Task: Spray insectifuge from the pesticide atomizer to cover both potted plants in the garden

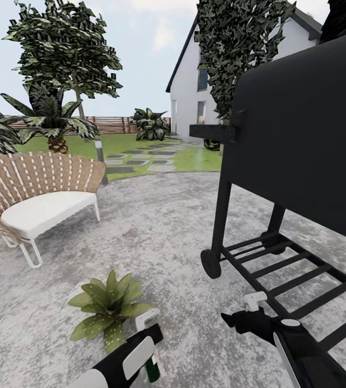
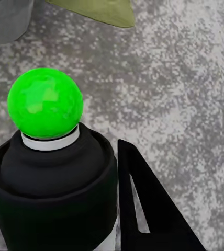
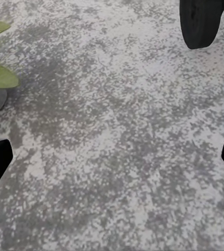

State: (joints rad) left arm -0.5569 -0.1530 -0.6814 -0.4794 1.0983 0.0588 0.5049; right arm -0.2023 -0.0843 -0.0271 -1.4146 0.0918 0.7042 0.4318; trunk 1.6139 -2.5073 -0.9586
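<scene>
Pesticide atomizer (image 2: 54, 172), black-necked with a bright green spray tip, sits clamped in the left hand (image 1: 140, 353); right hand (image 3: 112, 157) spread apart.

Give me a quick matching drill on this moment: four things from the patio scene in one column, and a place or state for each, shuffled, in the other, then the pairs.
Things:
1. pesticide atomizer
2. potted plant
3. right end effector
4. wicker chair

Places or states:
A. open, holding nothing, over bare stone
B. on the patio at the far left, white cushion on its seat
C. held in the left end effector, green spray head up
D. on the stone just ahead of the left end effector

Pairs: 1-C, 2-D, 3-A, 4-B
</scene>
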